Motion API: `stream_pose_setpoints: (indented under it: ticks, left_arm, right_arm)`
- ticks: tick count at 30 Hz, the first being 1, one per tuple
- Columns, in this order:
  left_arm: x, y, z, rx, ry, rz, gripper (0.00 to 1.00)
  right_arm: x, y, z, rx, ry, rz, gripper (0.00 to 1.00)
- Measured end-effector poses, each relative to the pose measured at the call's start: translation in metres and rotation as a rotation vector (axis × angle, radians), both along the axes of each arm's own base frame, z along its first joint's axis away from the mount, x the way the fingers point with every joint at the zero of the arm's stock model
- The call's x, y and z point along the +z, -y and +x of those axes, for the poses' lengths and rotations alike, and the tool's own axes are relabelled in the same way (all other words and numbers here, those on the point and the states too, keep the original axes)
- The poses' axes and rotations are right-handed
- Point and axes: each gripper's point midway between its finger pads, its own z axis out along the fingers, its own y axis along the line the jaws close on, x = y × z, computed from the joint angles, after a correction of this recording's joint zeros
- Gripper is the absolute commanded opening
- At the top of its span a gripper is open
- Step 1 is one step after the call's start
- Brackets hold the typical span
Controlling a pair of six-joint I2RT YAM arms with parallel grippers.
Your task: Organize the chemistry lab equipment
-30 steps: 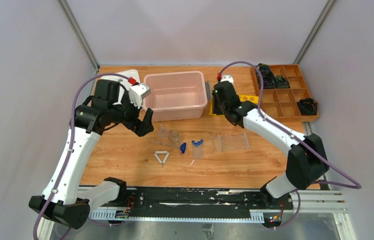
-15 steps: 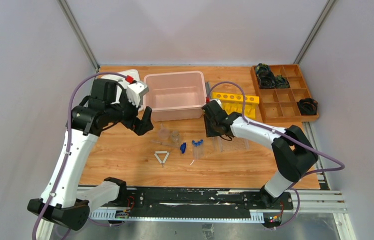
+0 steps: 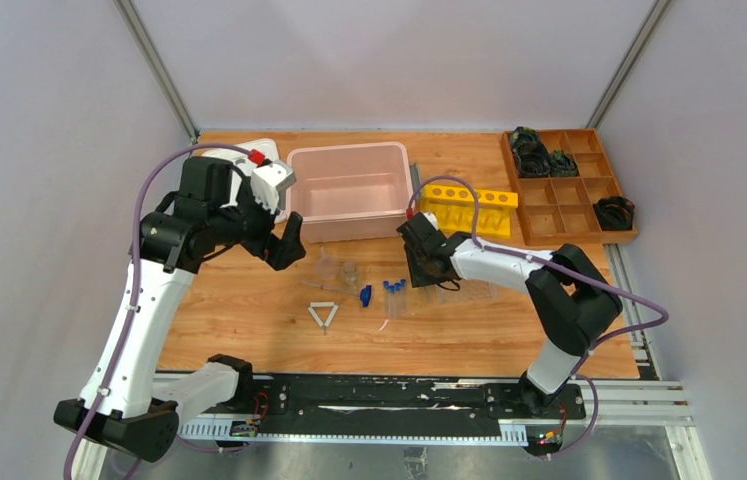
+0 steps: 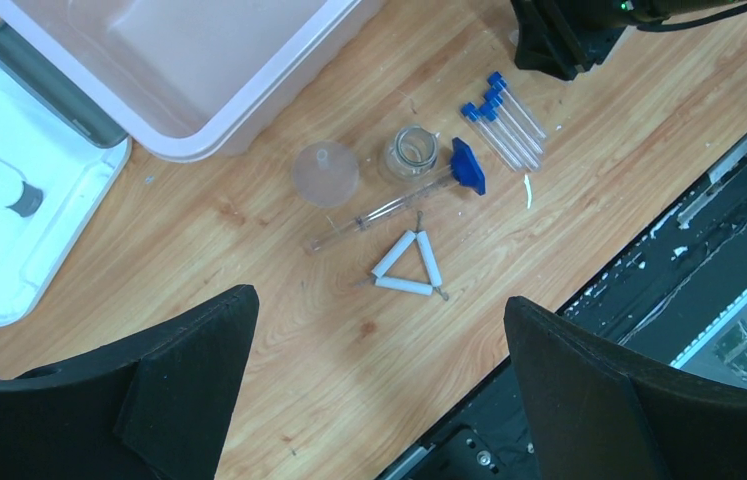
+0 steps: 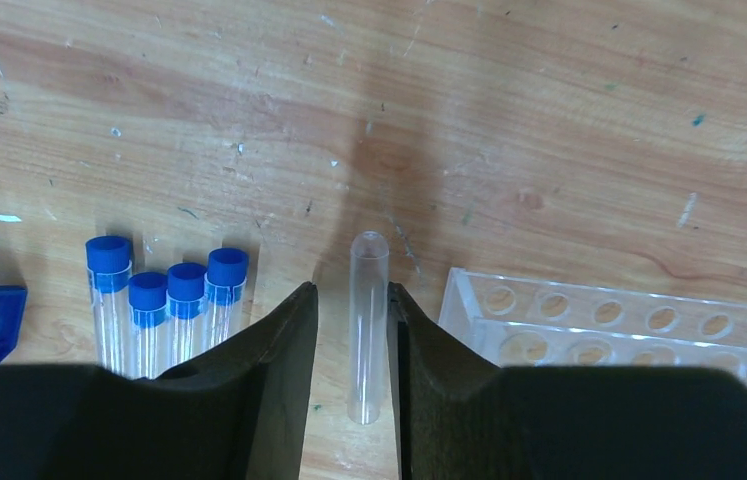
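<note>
Sitting between the black fingers of the right claw (image 5: 351, 290), a clear smooth tube (image 5: 368, 320) with a round tip and no cap. Partly open; cannot tell if squeezing it. To the claw's left, four blue-capped tubes (image 5: 167, 300); to its right, a clear holey tray (image 5: 629, 320). Below, scratched wood table (image 5: 549, 120). Wide open and empty, the left claw (image 4: 379, 305).

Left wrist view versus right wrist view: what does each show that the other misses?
Only left wrist: pink bin, funnel, glass jar, white triangle. Only right wrist: an uncapped clear tube between the fingers of the right claw, beside a clear tube rack. Both: four blue-capped tubes on the wooden table.
</note>
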Motion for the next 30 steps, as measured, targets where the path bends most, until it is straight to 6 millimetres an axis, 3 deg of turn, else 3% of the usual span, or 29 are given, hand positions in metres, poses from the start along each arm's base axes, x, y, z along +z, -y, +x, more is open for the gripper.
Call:
stream_pose_setpoints:
  ticks: [6,13,18,23,30]
  left_arm:
    - [0.002,0.000,0.000,0.002,0.006,-0.002,1.00]
    - [0.007,0.000,-0.003,0.000,0.022,-0.010,1.00]
    - [0.011,0.004,-0.006,-0.019,0.024,-0.033,1.00]
    - [0.030,0.010,-0.008,-0.045,0.057,-0.074,1.00]
    - [0.042,0.022,-0.017,-0.097,0.057,-0.140,0.97]
  right_arm:
    - [-0.006,-0.005,-0.003,0.009,-0.005,-0.015,0.26]
    - [-0.004,-0.006,-0.001,-0.009,-0.002,-0.017,0.00]
    - [0.009,0.000,-0.004,-0.024,0.009,-0.022,0.00]
    - [0.068,-0.006,0.000,-0.045,0.112,0.104,0.00]
    - [0.197,-0.050,-0.004,-0.006,0.324,0.427,0.00]
